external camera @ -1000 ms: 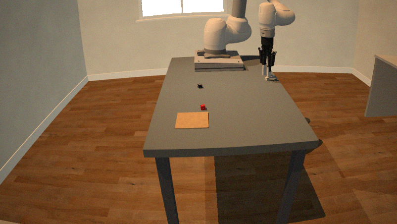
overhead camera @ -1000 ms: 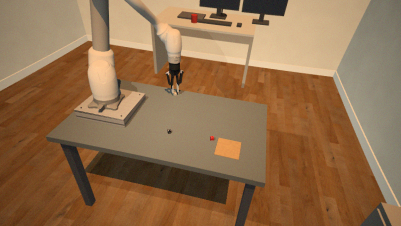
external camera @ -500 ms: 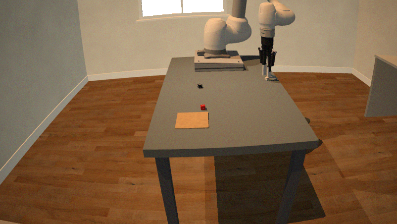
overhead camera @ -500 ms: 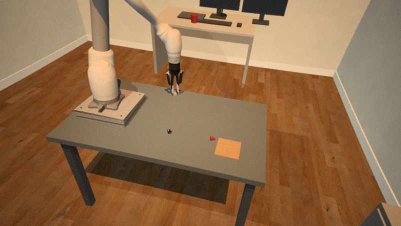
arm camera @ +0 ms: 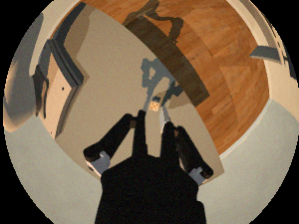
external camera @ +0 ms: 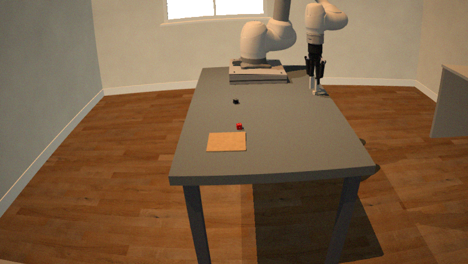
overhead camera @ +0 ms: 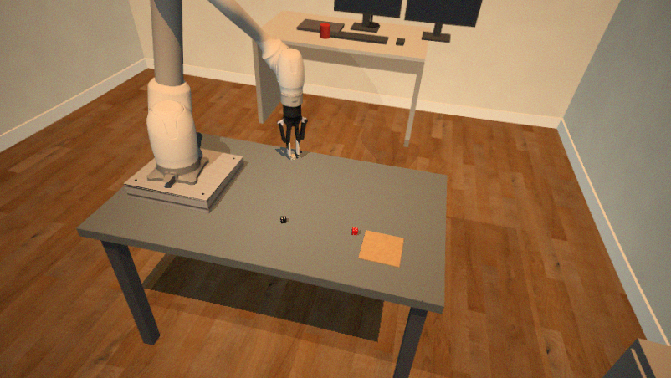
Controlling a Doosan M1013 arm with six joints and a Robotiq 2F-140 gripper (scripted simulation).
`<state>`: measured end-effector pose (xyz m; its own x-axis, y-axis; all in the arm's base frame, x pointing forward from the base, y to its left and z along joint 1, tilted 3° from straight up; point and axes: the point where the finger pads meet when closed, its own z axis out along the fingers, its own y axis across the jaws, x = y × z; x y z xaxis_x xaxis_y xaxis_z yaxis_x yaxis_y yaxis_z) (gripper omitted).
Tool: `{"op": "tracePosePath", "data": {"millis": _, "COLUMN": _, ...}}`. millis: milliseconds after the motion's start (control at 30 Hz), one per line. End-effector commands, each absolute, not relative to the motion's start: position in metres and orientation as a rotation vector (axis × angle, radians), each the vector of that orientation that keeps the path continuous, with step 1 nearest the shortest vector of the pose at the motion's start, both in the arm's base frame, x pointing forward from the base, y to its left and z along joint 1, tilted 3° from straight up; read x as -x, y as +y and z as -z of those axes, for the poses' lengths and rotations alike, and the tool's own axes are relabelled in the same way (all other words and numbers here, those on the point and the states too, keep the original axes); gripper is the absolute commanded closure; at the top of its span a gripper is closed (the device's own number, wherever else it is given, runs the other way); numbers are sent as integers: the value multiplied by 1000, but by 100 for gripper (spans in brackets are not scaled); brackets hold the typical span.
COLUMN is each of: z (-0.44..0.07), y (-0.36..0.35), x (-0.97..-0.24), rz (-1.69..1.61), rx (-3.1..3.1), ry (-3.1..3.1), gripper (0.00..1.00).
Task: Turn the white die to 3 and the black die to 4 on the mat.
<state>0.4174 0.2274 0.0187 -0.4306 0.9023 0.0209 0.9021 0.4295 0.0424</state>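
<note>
Step in hand: I judged it to be the white die (overhead camera: 293, 157) (external camera: 314, 93) (arm camera: 154, 106), its grasp or turn toward 3.
My gripper (overhead camera: 294, 154) (external camera: 313, 89) (arm camera: 153, 109): pointed down, fingers narrowly apart; I could not tell whether they gripped.
White die: at my fingertips, by the table's far edge (small target, that).
Black die (overhead camera: 283, 219) (external camera: 236, 101): nearer, off the mat (overhead camera: 381, 248) (external camera: 226, 142).
Red die (overhead camera: 355, 231) (external camera: 238, 126): just left of the mat.
Next move: called for a secure, square grip before any turning.

On my feeds right now I've got three dice, one white (overhead camera: 294, 156) (external camera: 314, 93) (arm camera: 154, 106), one black (overhead camera: 283, 219) (external camera: 235, 101), one red (overhead camera: 355, 231) (external camera: 238, 126), plus one mat (overhead camera: 381, 248) (external camera: 226, 142) and one tabletop (overhead camera: 263, 187) (external camera: 278, 141) (arm camera: 107, 64)!
</note>
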Motion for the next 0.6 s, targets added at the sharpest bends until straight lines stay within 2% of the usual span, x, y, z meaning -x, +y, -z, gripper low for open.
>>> {"op": "tracePosePath", "data": {"millis": 0, "z": -15, "y": 229, "x": -414, "rz": -74, "rx": -1680, "ry": 2654, "gripper": 71}}
{"op": "tracePosePath", "data": {"millis": 567, "z": 4, "y": 230, "x": -415, "rz": -74, "rx": -1680, "ry": 2654, "gripper": 71}}
